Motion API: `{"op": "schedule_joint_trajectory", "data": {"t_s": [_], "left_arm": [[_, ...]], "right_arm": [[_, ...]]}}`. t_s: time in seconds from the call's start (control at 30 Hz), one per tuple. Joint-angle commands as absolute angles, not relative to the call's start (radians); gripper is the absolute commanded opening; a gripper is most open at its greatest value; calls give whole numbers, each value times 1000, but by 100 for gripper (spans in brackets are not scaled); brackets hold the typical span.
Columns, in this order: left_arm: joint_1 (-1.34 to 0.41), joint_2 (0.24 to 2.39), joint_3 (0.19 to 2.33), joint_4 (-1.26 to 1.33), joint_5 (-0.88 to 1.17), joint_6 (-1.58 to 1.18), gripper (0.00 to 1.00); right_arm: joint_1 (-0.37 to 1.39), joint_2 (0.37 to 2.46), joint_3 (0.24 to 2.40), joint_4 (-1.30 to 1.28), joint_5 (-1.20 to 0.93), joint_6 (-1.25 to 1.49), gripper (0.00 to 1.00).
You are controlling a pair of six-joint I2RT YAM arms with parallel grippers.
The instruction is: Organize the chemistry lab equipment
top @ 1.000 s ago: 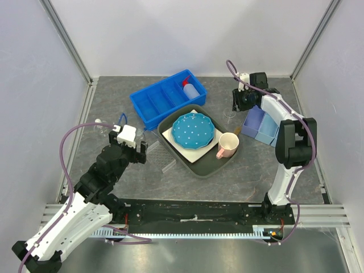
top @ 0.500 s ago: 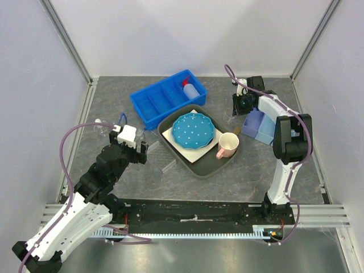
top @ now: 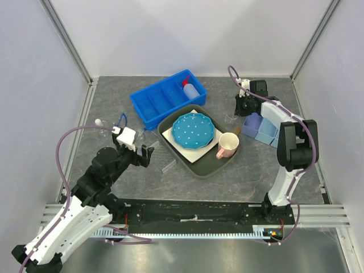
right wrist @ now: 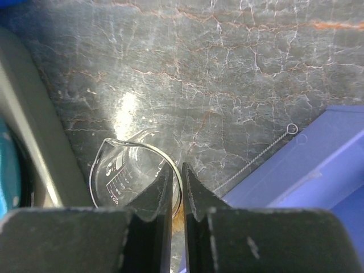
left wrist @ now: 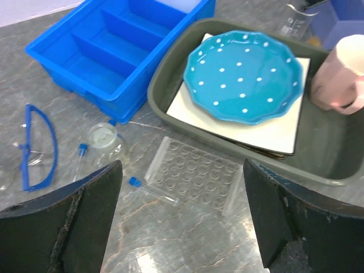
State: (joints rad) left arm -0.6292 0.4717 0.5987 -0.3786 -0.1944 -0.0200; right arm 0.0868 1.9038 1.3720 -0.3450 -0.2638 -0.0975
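Right tool (right wrist: 177,175) pinched on the rim of a beaker (right wrist: 119,170) — beaker upright on the table (right wrist: 227,68), between the grey tray (right wrist: 34,148) and a purple bin (right wrist: 307,165), a brush (right wrist: 256,154) just beside. Left tool (left wrist: 182,170) spread wide, gripping nothing — above a rack (left wrist: 193,182) and a vial (left wrist: 152,191); goggles (left wrist: 35,145) lie nearby.

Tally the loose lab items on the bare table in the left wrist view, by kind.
goggles: 1
blue-capped vials: 3
clear rack: 1
round clear vessel: 1
beaker: 1
Total: 7
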Motion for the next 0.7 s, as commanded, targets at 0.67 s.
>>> {"op": "schedule_joint_trajectory", "data": {"t_s": [0.67], "left_arm": [[-672, 1235, 1110, -153, 202, -925, 87]], "right_arm": [[199, 1454, 1229, -156, -410, -75, 11]]}}
